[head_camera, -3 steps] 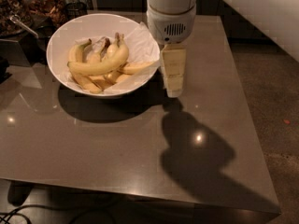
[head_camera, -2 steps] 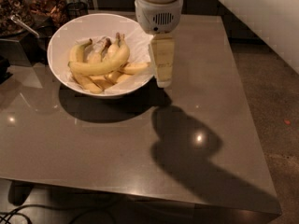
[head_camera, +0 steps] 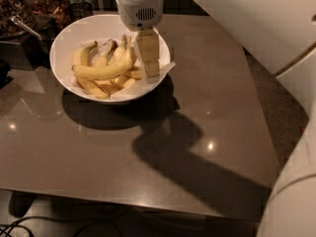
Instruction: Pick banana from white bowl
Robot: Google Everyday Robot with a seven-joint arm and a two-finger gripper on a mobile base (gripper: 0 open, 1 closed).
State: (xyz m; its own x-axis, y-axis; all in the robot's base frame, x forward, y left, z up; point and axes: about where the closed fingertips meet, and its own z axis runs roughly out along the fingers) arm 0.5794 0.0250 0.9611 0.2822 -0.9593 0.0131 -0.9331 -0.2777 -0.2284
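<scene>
The white bowl (head_camera: 69, 36) sits at the back left of the table, lined with crumpled white paper. Several bananas lie in it. The banana (head_camera: 101, 71) is the longest one, plain yellow and gently curved, lying across the pile with its greenish end at the left. Shorter bananas with brown stems lie behind and under it. My gripper (head_camera: 150, 69) hangs from the white wrist over the bowl's right side, its tips just right of the banana's right end and above the paper. It holds nothing.
The brown table (head_camera: 197, 132) stretches to the front and right, with the arm's shadow across it. Dark containers and a utensil (head_camera: 24, 26) stand at the back left. A white robot body (head_camera: 291, 201) fills the right edge.
My gripper has moved left, from beside the bowl's right rim to over the bowl's right side by the bananas. The bananas have not moved.
</scene>
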